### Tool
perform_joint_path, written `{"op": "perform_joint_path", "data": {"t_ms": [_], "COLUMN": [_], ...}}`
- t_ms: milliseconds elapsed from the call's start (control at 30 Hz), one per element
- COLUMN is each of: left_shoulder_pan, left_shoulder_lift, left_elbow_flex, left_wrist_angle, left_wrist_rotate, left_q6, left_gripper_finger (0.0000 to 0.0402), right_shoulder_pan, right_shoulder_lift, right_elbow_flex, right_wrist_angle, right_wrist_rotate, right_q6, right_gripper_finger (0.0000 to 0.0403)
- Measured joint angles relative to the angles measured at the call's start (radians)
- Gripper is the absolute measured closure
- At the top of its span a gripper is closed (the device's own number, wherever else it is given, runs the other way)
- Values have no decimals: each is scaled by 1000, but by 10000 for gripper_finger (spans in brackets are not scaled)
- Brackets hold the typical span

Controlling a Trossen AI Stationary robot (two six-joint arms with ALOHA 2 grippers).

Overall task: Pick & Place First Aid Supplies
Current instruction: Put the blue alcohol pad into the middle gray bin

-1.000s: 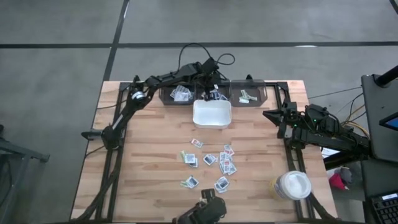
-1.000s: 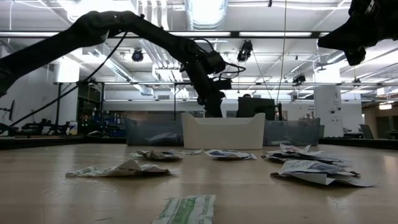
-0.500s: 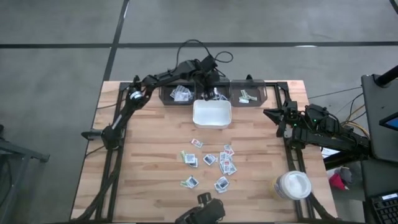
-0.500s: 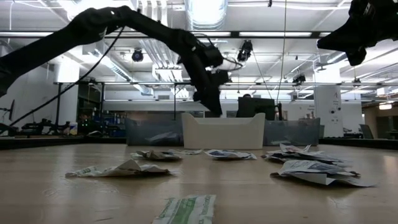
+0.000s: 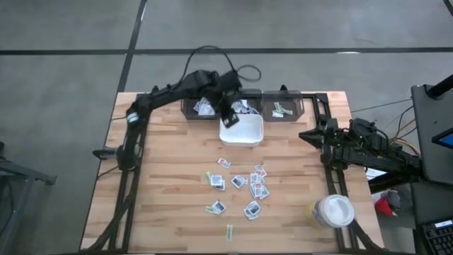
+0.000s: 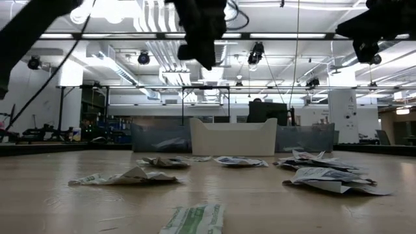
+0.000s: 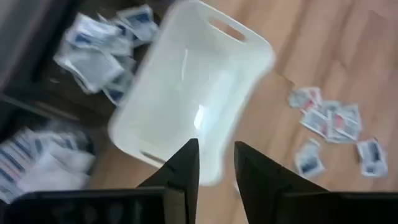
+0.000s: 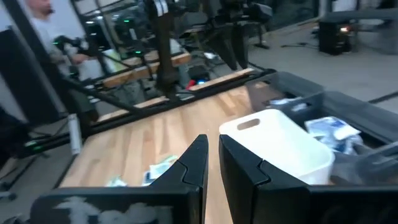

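Packets [image 5: 237, 185] lie scattered; left hand [image 7: 214, 163], slightly parted and empty, hovers over tray [image 7: 193, 99].

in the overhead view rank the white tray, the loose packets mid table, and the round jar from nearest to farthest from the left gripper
1. White tray, directly beside the left gripper.
2. Loose packets, mid-table toward the near edge.
3. Round jar, near right corner.

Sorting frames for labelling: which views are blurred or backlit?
Left wrist view: motion-smeared, white tray and packets soft. Low view: ceiling lights leave the left end effector a silhouette; nearest packet is out of focus. High view: sharp.
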Motion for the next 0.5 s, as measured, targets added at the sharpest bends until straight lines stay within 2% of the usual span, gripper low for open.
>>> {"op": "perform_joint_path", "data": {"t_ms": [133,267,500], "left_shoulder_pan": [-125,-268,-490], "left_shoulder_lift": [-109,-234,-456], "left_elbow_flex": [-121,-291,-669], "left_wrist_angle": [18,83,438], "left_wrist_rotate": [-131,-252,-394], "left_q6": [-136,-265,-405], "left_gripper_finger": [307,308,308], "right_shoulder_pan": [0,1,7], "right_shoulder_lift": [5,31,172], "right_elbow_flex": [0,0,40], "right_wrist_angle": [5,55,98], "right_wrist_rotate": [-57,-119,-189], "right_q6": [0,3,-1], "right_gripper_finger": [364,364,364]}}
